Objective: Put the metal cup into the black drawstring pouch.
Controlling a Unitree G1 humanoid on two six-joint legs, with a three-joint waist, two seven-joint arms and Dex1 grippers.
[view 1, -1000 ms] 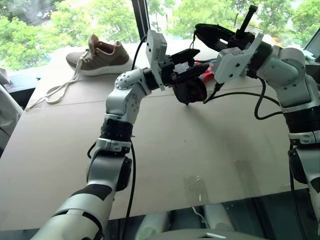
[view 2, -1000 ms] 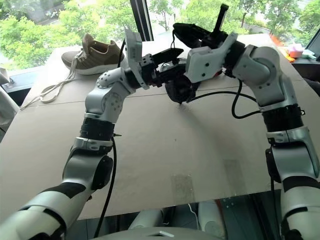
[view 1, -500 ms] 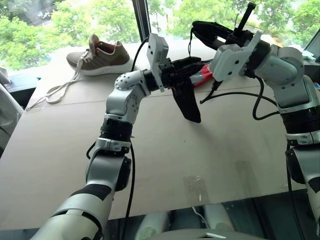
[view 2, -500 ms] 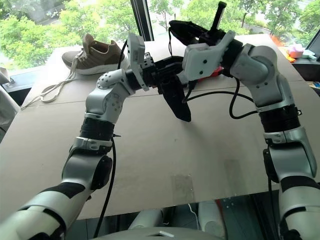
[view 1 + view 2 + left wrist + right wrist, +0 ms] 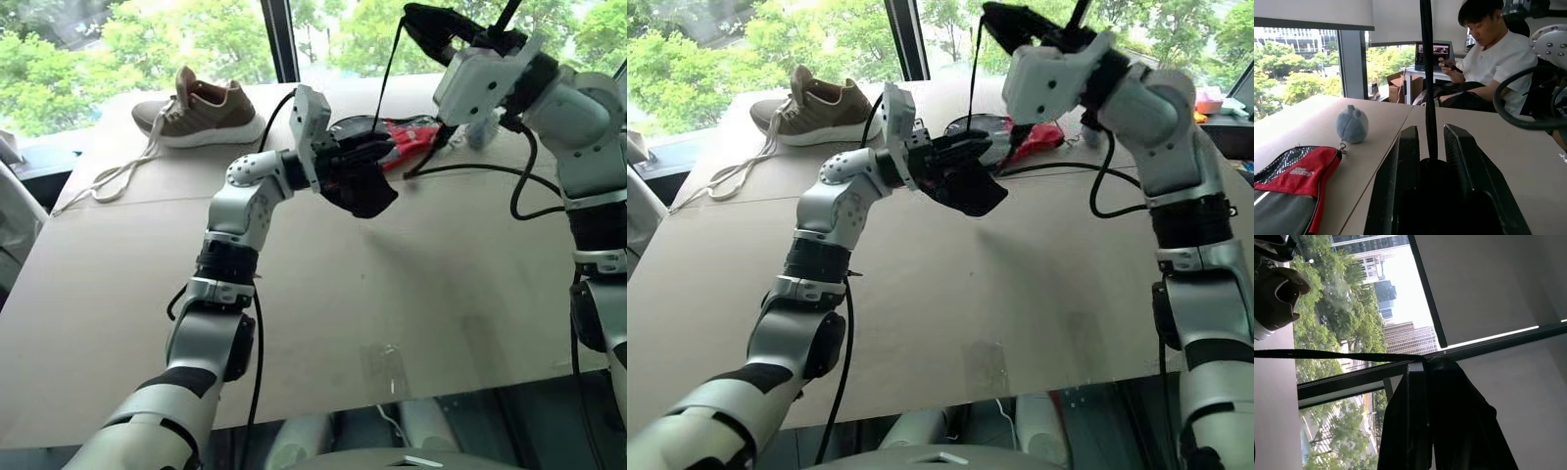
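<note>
Your left gripper (image 5: 367, 171) is clamped on the black drawstring pouch (image 5: 364, 193), bunched and held clear of the surface (image 5: 392, 294). Your right gripper (image 5: 431, 22), raised high near the window, pinches the drawstring cord (image 5: 390, 69) tight between closed fingers, the cord running taut down to the pouch. The metal cup cannot be made out. A shoe (image 5: 196, 110) sits at the far edge.

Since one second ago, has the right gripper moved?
Yes. The right gripper, shut on the pouch's cord, has risen and gone further from the shoe, toward the window.
</note>
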